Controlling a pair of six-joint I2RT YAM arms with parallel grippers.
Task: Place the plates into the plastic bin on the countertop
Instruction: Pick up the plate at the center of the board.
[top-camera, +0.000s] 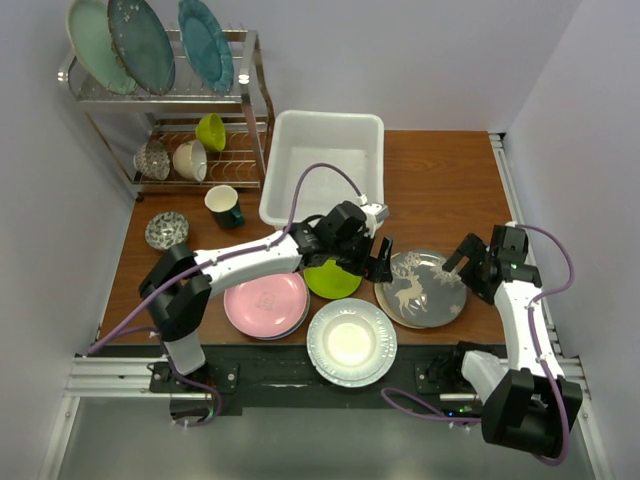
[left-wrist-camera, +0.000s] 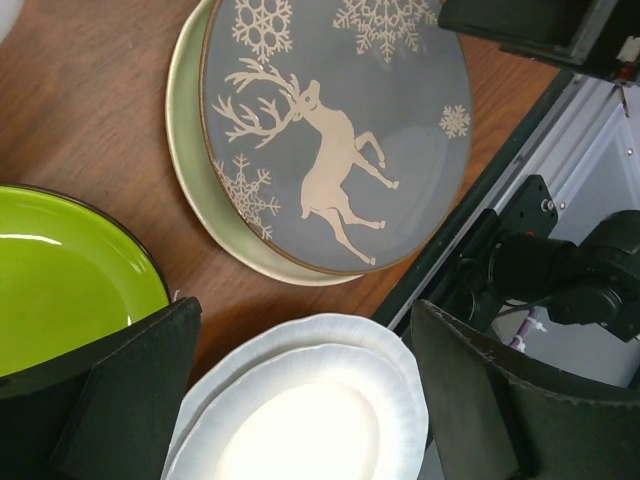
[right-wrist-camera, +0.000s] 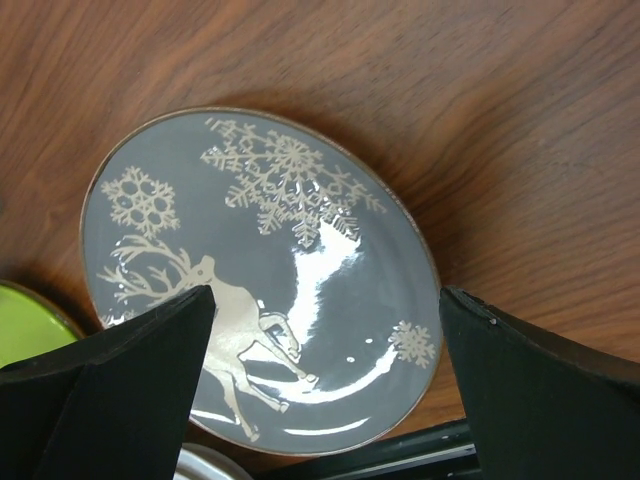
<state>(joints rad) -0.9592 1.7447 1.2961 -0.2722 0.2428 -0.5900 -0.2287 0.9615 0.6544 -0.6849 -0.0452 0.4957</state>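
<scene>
Room: pale walls close in on a reddish-brown wood-grain desk (top-camera: 440, 190)
Plates: all lie on the desk along its 6 o'clock edge, outside the bin
Pink plate (top-camera: 265, 303): furthest toward 9 o'clock, stacked on another plate whose colour is hard to tell
Lime green plate (top-camera: 330, 282): just at 3 o'clock of the pink one, partly hidden under the left arm
White fluted plate (top-camera: 352, 342): at 6 o'clock of the green one, nearest the arm bases
Grey deer plate (top-camera: 422, 290): at 3 o'clock of the green one, lying on a cream plate (left-wrist-camera: 190, 170) whose rim shows along one side
Plastic bin (top-camera: 320, 165): white, at 12 o'clock of the green plate, apart from every plate
Left fingers (left-wrist-camera: 130, 400): spread wide, holding nothing, above the spot where the green, white and deer plates come near each other
Right fingers (right-wrist-camera: 110, 380): spread wide, holding nothing, over the deer plate
Dish rack (top-camera: 170, 100): metal wire, at 9 to 10 o'clock of the bin, with three large teal and pale green plates upright on top and bowls on the lower shelf
Mug (top-camera: 222, 205): dark outside, pale inside, just at 9 o'clock of the bin's near corner
Glass bowl (top-camera: 166, 230): at 8 o'clock of the mug
</scene>
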